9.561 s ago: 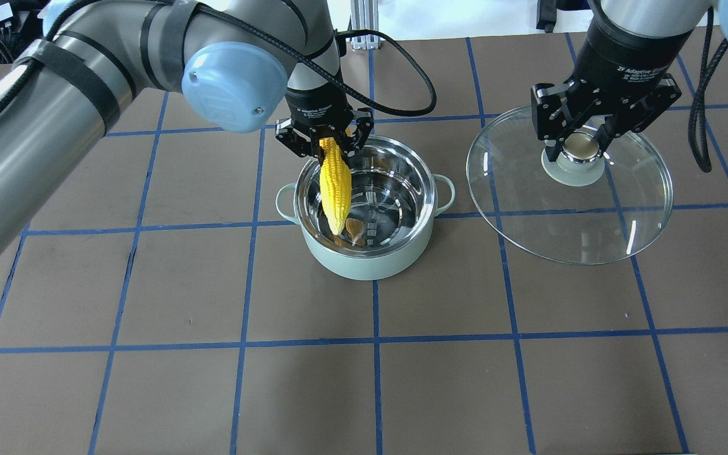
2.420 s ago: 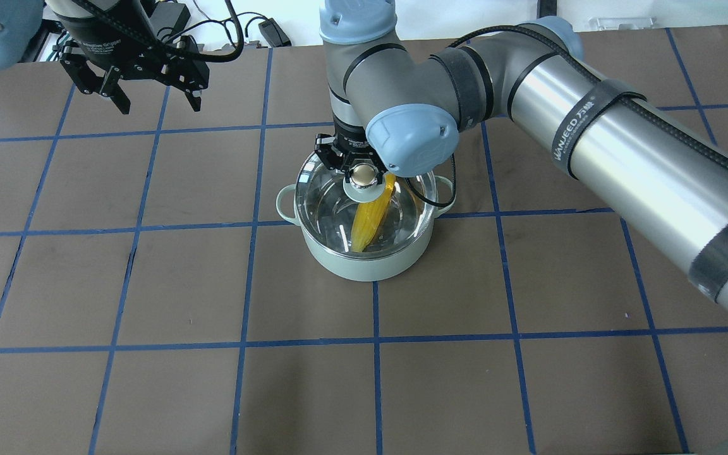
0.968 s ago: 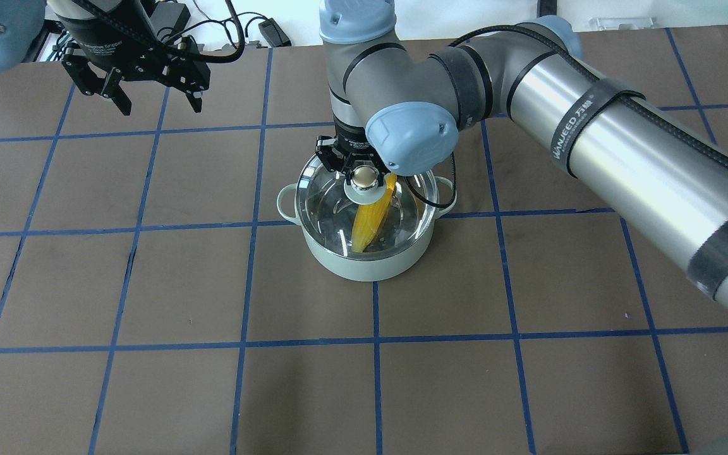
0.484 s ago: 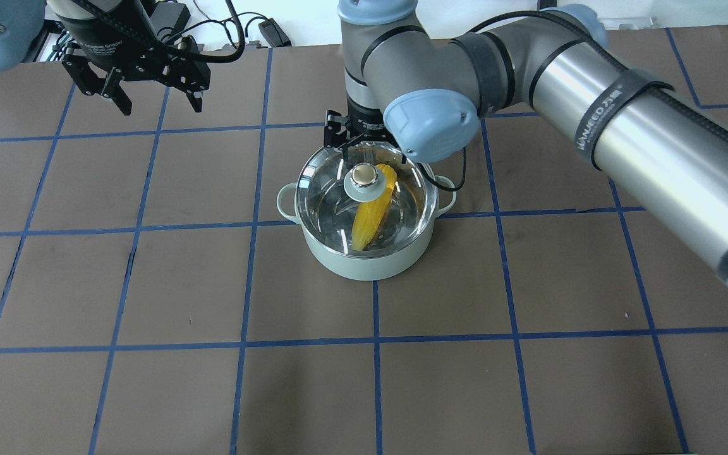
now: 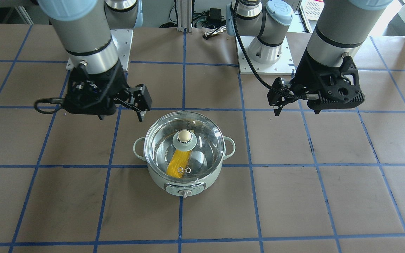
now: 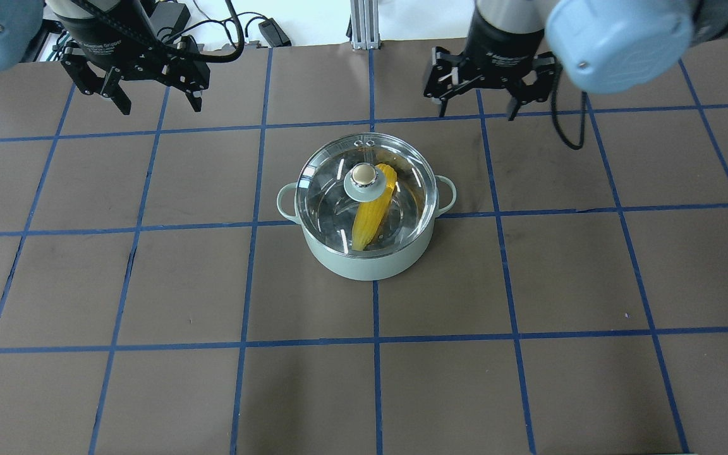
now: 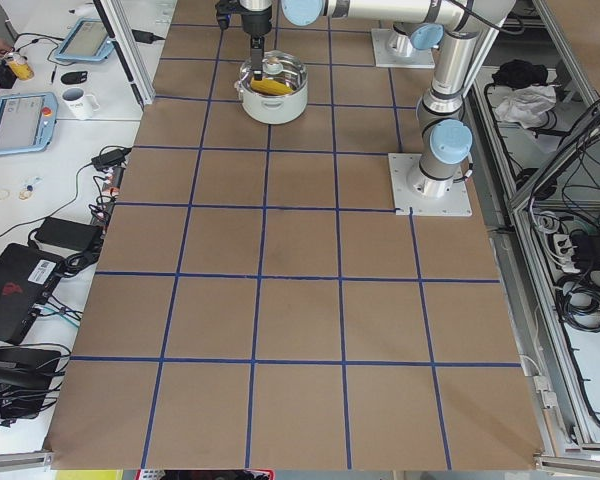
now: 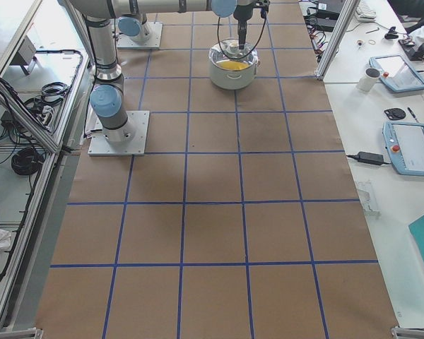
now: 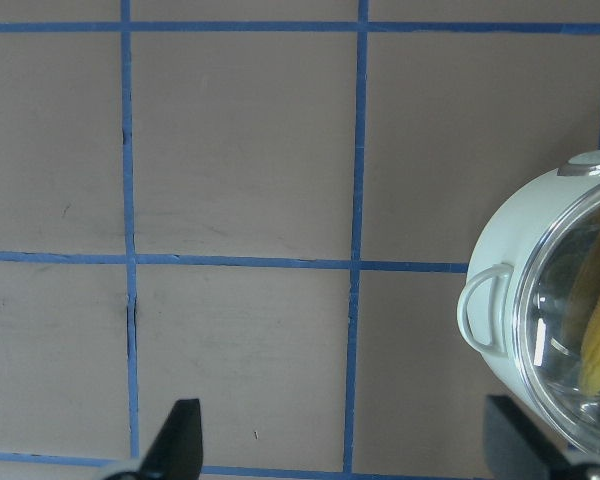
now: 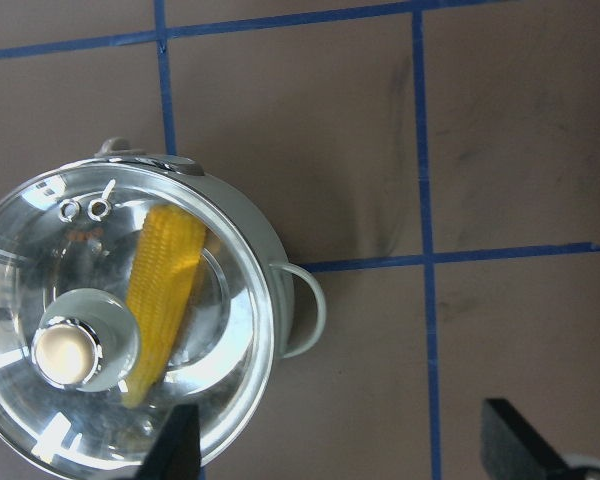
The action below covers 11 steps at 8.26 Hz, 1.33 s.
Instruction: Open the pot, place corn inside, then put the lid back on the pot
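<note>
The pale mint-green pot stands at the table's middle, its control dial facing away from me. The clear glass lid sits on it, beige knob on top. The yellow corn lies inside, seen through the glass, also in the right wrist view. My right gripper is open and empty, raised behind and right of the pot. My left gripper is open and empty, far to the back left. The pot's side shows at the left wrist view's right edge.
The table is brown paper with a blue tape grid. Both arm bases stand at the table's near edge. Beyond the table's far edge is a bench with tablets and cables.
My right gripper has let go of the lid's knob, opened and moved up and to the back right. The lid stays on the pot. The left arm has opened its gripper and moved up and to the left.
</note>
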Available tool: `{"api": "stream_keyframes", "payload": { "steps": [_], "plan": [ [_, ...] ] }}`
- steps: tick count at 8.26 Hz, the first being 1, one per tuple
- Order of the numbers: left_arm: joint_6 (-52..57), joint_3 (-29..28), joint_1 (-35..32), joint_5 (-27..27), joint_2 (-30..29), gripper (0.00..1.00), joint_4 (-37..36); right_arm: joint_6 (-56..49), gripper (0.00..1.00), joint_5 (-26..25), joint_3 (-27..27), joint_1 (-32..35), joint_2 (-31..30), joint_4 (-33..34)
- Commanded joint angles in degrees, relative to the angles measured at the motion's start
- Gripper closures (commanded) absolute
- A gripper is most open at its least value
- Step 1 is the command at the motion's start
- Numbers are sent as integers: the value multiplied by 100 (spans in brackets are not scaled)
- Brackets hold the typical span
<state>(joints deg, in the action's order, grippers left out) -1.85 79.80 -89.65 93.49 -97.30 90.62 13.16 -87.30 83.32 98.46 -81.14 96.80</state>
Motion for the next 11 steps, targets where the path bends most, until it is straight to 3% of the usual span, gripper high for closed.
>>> {"api": "stream_keyframes", "payload": {
  "steps": [1, 11],
  "plan": [
    [0, 0, 0, 11, 0, 0, 0, -1278, 0, 205, 18, -941, -692, -812],
    [0, 0, 0, 29, -8, 0, 0, -1360, 0, 222, 18, -943, -781, -786]
  ]
}}
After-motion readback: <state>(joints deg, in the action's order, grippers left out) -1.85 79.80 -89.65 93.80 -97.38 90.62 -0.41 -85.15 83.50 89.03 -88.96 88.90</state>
